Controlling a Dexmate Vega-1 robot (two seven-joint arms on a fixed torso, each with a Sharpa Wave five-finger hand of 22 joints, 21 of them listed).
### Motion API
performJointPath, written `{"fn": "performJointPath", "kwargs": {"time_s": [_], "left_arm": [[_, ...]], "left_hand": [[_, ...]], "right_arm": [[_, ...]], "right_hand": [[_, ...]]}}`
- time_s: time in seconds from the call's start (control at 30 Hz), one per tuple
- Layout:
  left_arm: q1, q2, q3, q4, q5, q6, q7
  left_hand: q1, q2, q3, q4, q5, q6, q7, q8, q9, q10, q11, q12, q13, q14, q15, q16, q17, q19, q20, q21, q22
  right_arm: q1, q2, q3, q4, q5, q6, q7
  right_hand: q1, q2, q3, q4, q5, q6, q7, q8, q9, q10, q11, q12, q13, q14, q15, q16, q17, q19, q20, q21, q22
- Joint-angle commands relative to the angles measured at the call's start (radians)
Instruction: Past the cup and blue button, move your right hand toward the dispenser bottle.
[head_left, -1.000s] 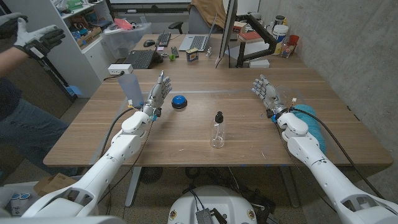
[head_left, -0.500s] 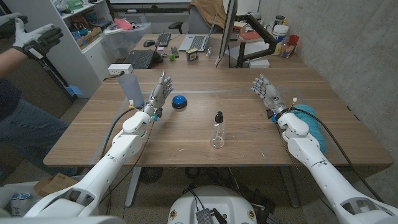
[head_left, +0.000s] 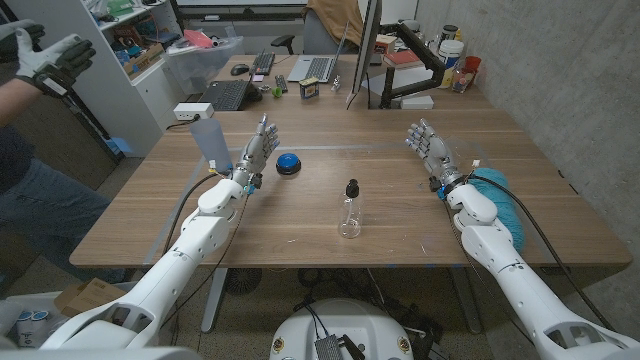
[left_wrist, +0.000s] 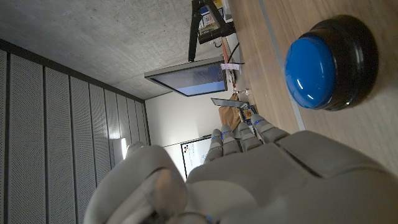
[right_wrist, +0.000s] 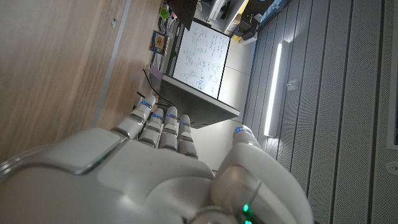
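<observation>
A small clear dispenser bottle (head_left: 349, 211) with a black pump top stands upright near the middle of the table. The blue button (head_left: 288, 163) (left_wrist: 329, 64) in its black housing lies to the far left of the bottle. A pale blue cup (head_left: 208, 138) stands further left, behind my left hand (head_left: 254, 153) (left_wrist: 249, 180). That hand stands on edge beside the button, fingers straight and apart, holding nothing. My right hand (head_left: 431, 152) (right_wrist: 155, 168) is raised at the right side of the table, fingers spread, empty, well to the right of the bottle.
A teal brush-like object (head_left: 500, 205) lies under my right forearm. A monitor (head_left: 364, 50), laptops (head_left: 228, 94) and keyboards crowd the table's far edge. A person (head_left: 30, 130) with gloved hands stands at the left, beside the table.
My right hand has crept slightly to the right and nearer; the left hand and the objects are still. The person's gloved hands have shifted a little.
</observation>
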Motion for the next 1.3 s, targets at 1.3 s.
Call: {"fn": "performJointPath", "kwargs": {"time_s": [1.3], "left_arm": [[0.026, 0.019, 0.005, -0.073, 0.01, 0.045, 0.035]], "left_hand": [[0.02, 0.014, -0.014, -0.001, 0.004, 0.019, 0.002, 0.007, 0.005, 0.014, -0.003, 0.006, 0.003, 0.001, 0.007, 0.005, 0.002, 0.001, 0.001, 0.003, 0.006]], "right_arm": [[-0.041, 0.017, 0.047, 0.009, 0.044, 0.206, 0.121]], "right_hand": [[0.031, -0.016, -0.001, -0.032, 0.006, 0.036, -0.037, 0.008, 0.003, 0.025, -0.02, 0.006, 0.002, 0.037, -0.02, 0.01, 0.0, 0.011, 0.011, -0.008, 0.002]]}}
